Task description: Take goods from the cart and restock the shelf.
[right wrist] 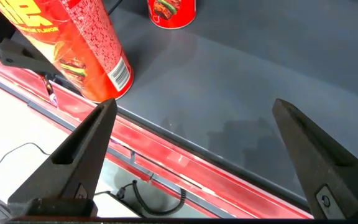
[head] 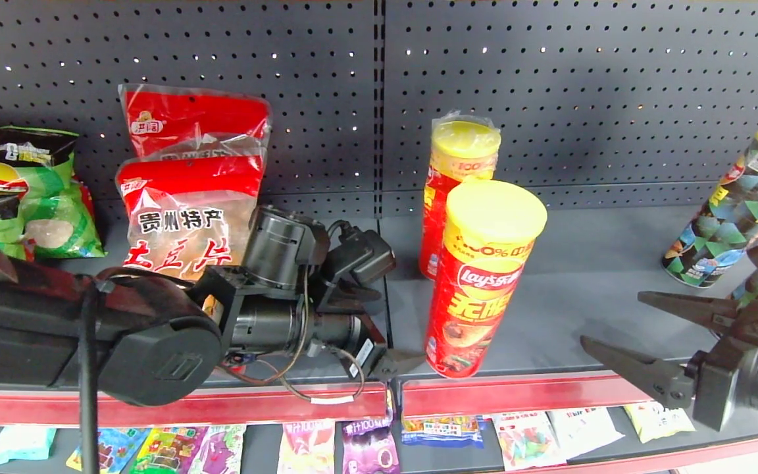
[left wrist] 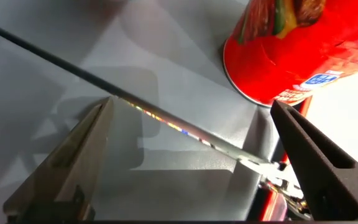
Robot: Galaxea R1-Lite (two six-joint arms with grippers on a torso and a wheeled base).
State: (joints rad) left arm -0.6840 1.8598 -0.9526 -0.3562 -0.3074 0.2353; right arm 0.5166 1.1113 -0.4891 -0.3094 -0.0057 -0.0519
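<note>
While left hand and right hand gape empty, a glossy red can, yellow-lidded in the head view, stands beside the left.

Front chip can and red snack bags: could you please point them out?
Front chip can (head: 482, 289): head view, middle of its label.
Red snack bags (head: 185, 214): head view, front bag's face.
</note>
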